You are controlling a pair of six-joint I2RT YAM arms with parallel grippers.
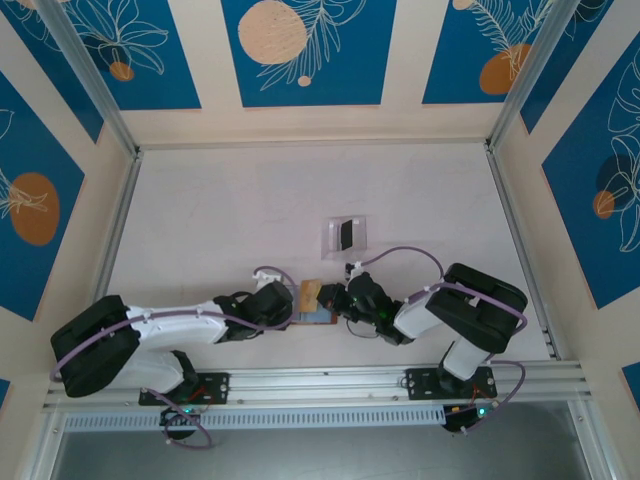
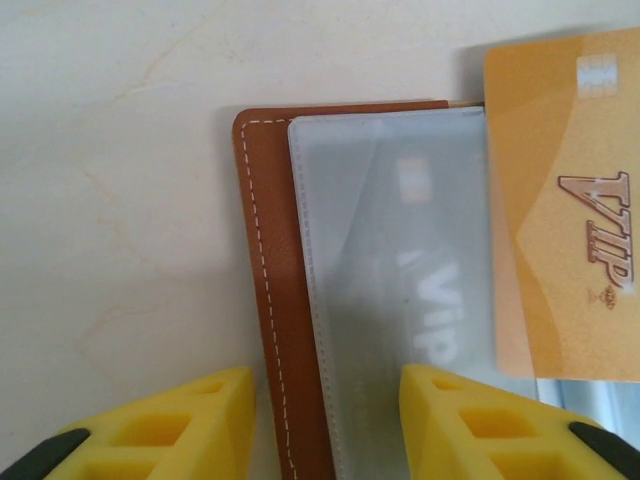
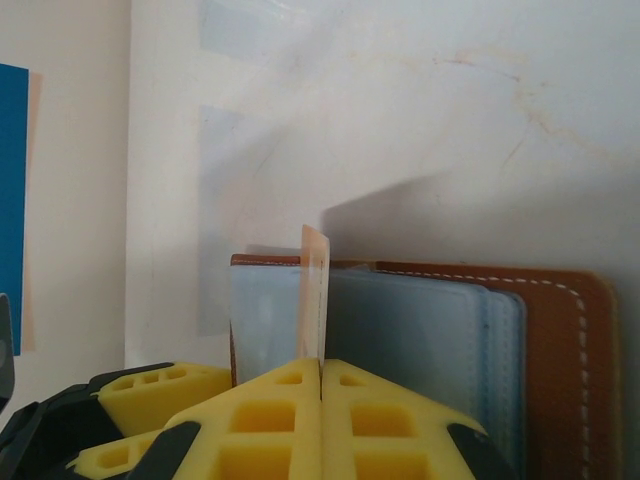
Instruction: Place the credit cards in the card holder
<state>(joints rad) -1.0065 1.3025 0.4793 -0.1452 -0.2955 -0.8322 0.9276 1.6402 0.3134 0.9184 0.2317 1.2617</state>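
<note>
Right wrist: the credit card (image 3: pixel 315 285), clamped in the closed right gripper (image 3: pixel 320 368), is best kept square to the card holder (image 3: pixel 560 335) at twelve o'clock; the left gripper (image 2: pixel 325 400) is spread open

Bottom centre: right gripper (image 3: pixel 320 370), yellow fingers pressed together on the lower edge of a card (image 3: pixel 315 290). Orange, seen edge-on, stands upright at centre frame. Behind it, wallet (image 3: pixel 565 340) lies open on the pale table (image 3: pixel 400 100): brown leather with white stitching at right, grey-blue pockets (image 3: pixel 420 330) on either side of the card. Whether inside a pocket, unclear. Blue panel (image 3: pixel 12 200) along the left edge.
</note>
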